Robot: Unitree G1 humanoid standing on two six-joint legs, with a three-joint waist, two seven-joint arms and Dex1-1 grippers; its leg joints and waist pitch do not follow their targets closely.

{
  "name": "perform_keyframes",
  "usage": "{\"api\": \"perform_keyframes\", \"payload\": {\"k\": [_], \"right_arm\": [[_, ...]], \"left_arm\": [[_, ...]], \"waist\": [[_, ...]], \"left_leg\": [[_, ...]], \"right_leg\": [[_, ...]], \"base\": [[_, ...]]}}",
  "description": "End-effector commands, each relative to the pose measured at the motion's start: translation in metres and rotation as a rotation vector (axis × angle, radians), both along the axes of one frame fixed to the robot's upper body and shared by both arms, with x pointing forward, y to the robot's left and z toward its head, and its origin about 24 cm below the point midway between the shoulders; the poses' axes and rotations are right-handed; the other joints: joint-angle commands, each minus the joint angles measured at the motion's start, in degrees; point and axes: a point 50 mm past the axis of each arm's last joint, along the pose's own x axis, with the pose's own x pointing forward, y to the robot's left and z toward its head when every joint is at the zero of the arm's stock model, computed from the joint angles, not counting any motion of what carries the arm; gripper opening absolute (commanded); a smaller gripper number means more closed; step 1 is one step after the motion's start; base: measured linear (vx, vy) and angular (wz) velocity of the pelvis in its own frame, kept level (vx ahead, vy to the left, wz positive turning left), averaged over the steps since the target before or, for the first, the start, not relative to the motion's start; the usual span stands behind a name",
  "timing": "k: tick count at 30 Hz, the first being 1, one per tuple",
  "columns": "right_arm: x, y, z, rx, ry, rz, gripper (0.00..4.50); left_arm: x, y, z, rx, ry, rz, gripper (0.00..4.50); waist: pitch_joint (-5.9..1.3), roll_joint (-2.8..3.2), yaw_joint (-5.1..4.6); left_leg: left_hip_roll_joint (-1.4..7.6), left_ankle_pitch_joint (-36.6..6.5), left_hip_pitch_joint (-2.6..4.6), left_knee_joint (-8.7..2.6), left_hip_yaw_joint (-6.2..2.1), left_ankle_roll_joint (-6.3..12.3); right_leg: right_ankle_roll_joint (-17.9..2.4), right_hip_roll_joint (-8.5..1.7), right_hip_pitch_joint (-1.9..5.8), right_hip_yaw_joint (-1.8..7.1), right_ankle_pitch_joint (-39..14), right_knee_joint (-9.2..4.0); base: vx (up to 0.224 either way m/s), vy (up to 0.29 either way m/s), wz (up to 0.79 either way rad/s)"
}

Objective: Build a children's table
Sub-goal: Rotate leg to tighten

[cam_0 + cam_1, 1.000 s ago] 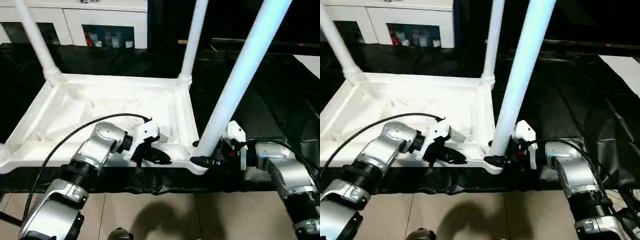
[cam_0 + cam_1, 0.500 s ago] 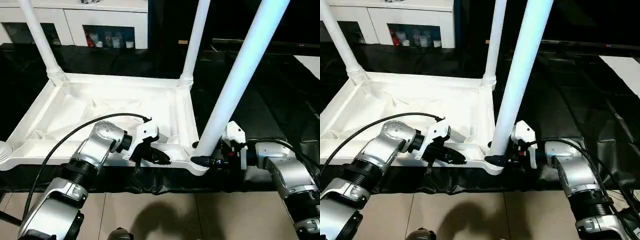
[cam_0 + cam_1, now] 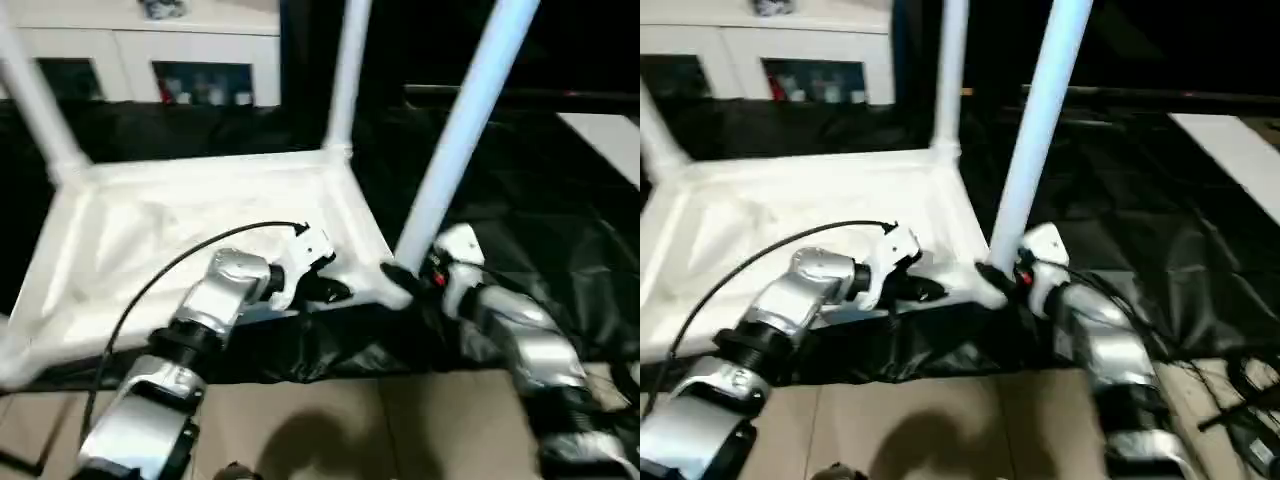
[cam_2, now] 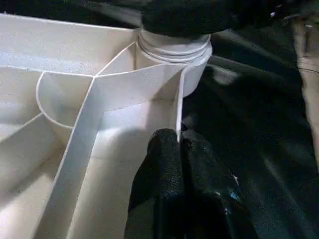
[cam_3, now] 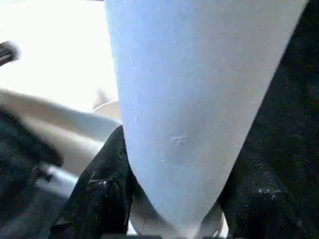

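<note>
Gripping smooth tapered tube leg

The table top lies upside down on the black cloth, legs rising from its corners. At its near right corner stands a leg; a cabinet lies beyond.
</note>
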Motion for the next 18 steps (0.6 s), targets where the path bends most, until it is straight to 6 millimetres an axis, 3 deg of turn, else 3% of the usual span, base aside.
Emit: {"api": "perform_keyframes", "payload": {"k": [1, 3, 5, 6, 8, 10, 16, 18], "right_arm": [[-0.009, 0.068, -0.016, 0.079, 0.099, 0.148, 1.93], [-0.008, 0.074, -0.014, 0.072, 0.079, 0.144, 1.93], [-0.008, 0.075, -0.014, 0.075, 0.071, 0.138, 2.49], [-0.008, 0.073, -0.013, 0.085, 0.068, 0.143, 2.65], [-0.009, 0.068, -0.012, 0.086, 0.061, 0.158, 2.84], [-0.012, 0.057, -0.011, 0.034, 0.035, 0.211, 3.07], [-0.022, 0.033, -0.007, -0.013, 0.025, 0.382, 3.07], [-0.027, 0.025, -0.005, -0.036, 0.03, 0.465, 3.07]], "left_arm": [[-0.002, -0.056, 0.026, -0.114, -0.093, -0.082, 0.0], [-0.004, -0.058, 0.026, -0.117, -0.094, -0.084, 0.0], [-0.004, -0.058, 0.026, -0.115, -0.095, -0.086, 0.0], [-0.004, -0.055, 0.026, -0.111, -0.097, -0.091, 0.0], [-0.003, -0.05, 0.025, -0.105, -0.099, -0.105, 0.0], [-0.003, -0.04, 0.025, -0.089, -0.1, -0.146, 0.0], [-0.004, -0.023, 0.025, -0.061, -0.088, -0.226, 0.0], [-0.005, -0.017, 0.025, -0.05, -0.079, -0.257, 0.0]], "waist": [[-3.18, 0.3, -0.31], [-3.21, 0.31, -0.51], [-3.16, 0.36, -0.59], [-3.21, 0.62, -0.56], [-3.26, 0.45, -0.6], [-3.4, 0.71, -0.64], [-3.78, 0.56, -0.09], [-4.04, 0.46, 0.32]], "left_leg": [[0.71, -27.1, 0.9, -4.66, -0.83, -1.26], [0.71, -27.6, 1.05, -4.71, -0.76, -1.33], [0.74, -27.7, 1.1, -4.75, -0.66, -1.01], [0.75, -27.5, 1.14, -4.74, -0.57, -0.82], [0.78, -27.0, 1.06, -4.8, -0.46, -0.56], [0.82, -26.1, 0.92, -4.8, -0.32, -0.33], [0.86, -20.2, 0.81, -4.36, 0.26, 1.82], [0.91, -16.2, 0.49, -4.09, 0.41, 3.0]], "right_leg": [[-7.2, -2.72, 1.41, 1.18, -28.7, -5.78], [-7.4, -2.72, 1.19, 1.26, -28.0, -5.84], [-7.9, -2.56, 1.12, 1.4, -26.3, -5.8], [-8.3, -2.6, 1.1, 1.55, -25.1, -5.73], [-8.9, -2.51, 1.22, 1.63, -23.3, -5.56], [-9.6, -2.4, 1.44, 1.78, -20.5, -5.35], [-11.9, -2.34, 2.01, 2.02, -13.4, -4.72], [-13.3, -2.39, 2.4, 2.09, -8.5, -4.12]], "base": [[0.0, 0.0, 0.0], [0.0, 0.0, 0.0], [0.0, 0.0, 0.0], [0.0, 0.0, 0.0], [0.0, 0.0, 0.0], [0.0, 0.0, 0.0], [0.0, 0.0, 0.0], [0.0, 0.0, 0.0]]}}
